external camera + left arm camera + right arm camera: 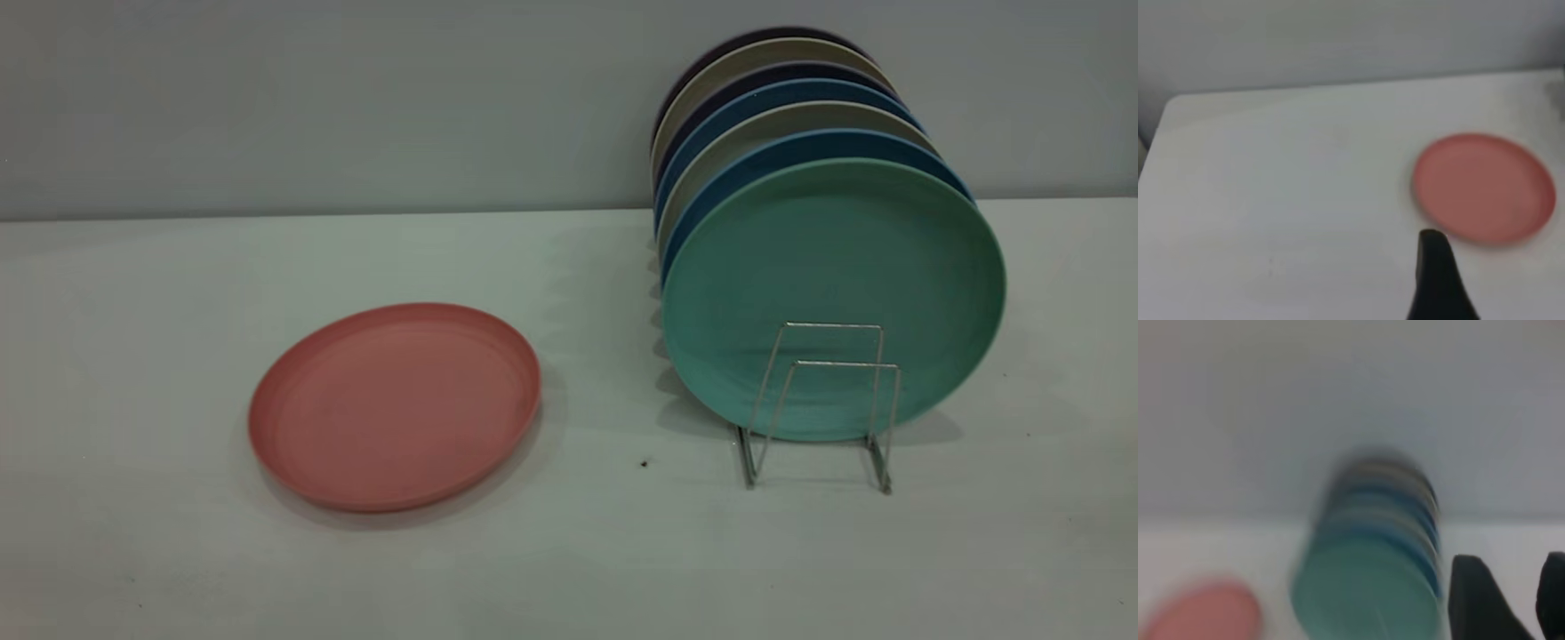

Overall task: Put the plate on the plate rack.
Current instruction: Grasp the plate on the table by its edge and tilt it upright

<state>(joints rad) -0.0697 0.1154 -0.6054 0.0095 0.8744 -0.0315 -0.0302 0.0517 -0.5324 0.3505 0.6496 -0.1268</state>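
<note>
The salmon-pink plate [396,404] lies flat on the white table, left of the plate rack [822,400]. The rack is a thin silver wire frame whose two front loops stand bare. Neither arm appears in the exterior view. In the left wrist view my left gripper [1438,280] is high above the table, well away from the plate [1485,187], without touching it. In the right wrist view my right gripper [1511,570] is open with nothing in it, off to the side of the racked plates, and the pink plate [1201,613] lies farther away.
A teal-green plate [831,284] stands upright at the front of the rack, with several blue, beige and dark plates [782,116] stacked behind it. A grey wall runs along the back of the table [133,311].
</note>
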